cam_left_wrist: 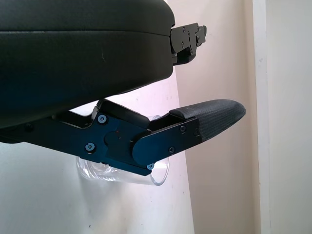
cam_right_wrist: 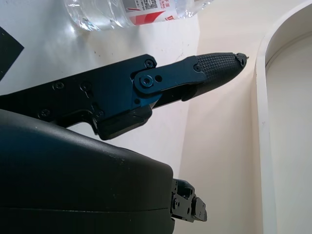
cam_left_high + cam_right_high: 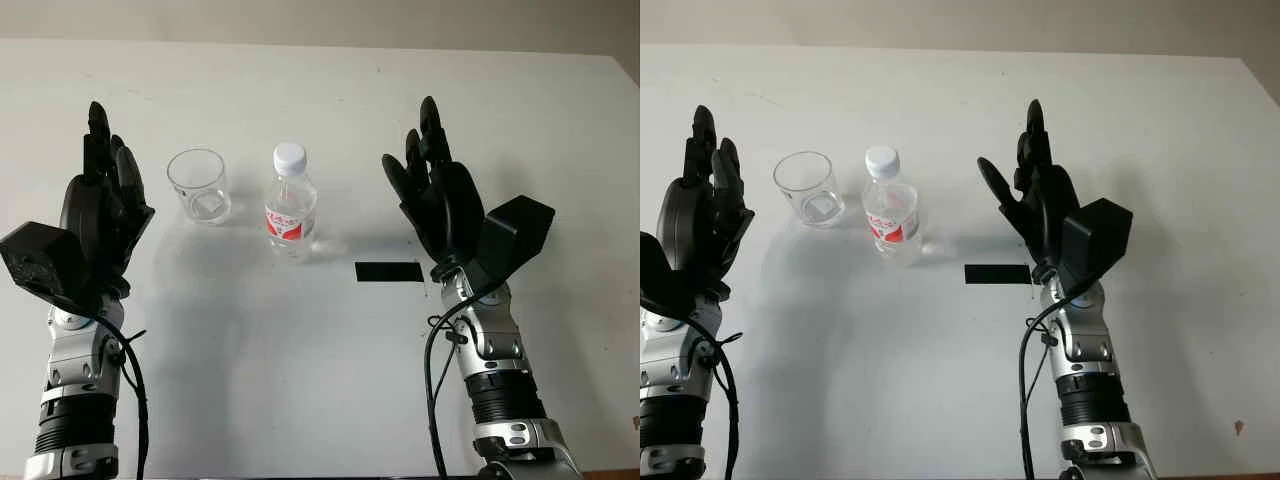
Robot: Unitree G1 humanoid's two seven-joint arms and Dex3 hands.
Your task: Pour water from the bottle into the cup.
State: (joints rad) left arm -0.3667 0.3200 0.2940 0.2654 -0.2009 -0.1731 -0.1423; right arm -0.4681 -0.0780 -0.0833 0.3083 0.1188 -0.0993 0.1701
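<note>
Presently: bottle (image 3: 290, 203) upright, capped, mid-table (image 3: 320, 380), cup (image 3: 198, 185) just beside at its 9 o'clock; right robot hand (image 3: 437, 200) open at bottle's 3 o'clock, holding nothing; left robot hand (image 3: 100, 215) open at cup's 9 o'clock.

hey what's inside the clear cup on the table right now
Nothing visible: the cup looks empty, and the white table shows through its clear wall and base. The bottle beside it still has its white cap on. The left hand and right hand are open, holding nothing.
</note>
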